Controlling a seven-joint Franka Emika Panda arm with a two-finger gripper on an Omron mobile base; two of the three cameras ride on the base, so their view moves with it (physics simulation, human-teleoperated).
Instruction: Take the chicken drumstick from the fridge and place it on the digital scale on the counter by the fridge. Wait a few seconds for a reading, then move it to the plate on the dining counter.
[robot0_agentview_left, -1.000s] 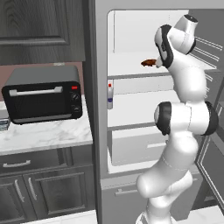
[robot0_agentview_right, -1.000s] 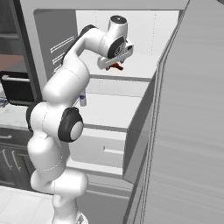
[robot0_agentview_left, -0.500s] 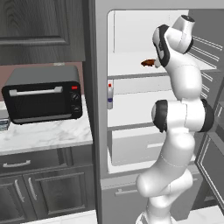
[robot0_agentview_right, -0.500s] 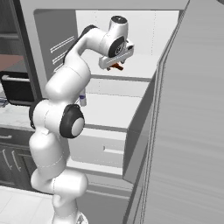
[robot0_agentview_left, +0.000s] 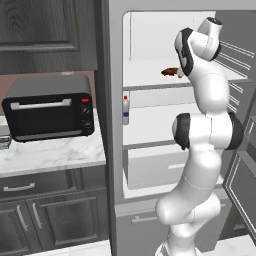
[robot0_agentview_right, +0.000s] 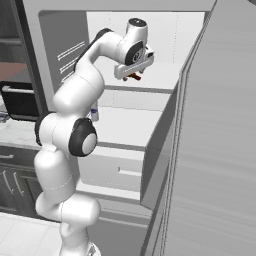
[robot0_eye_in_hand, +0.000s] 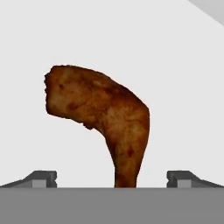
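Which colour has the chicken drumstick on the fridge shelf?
Mottled reddish-brown, clearest in the hand view: chicken drumstick.

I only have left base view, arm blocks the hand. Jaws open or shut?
Observer: Open. In the hand view both finger tips stand wide apart, with the chicken drumstick between them, not gripped.
Operator: Which end faces the hand?
Observer: The thin bone end; the thick end lies farther off.
Operator: Hand actually over the meat?
Observer: Right base view shows the gripper directly above it on the upper shelf of the fridge.
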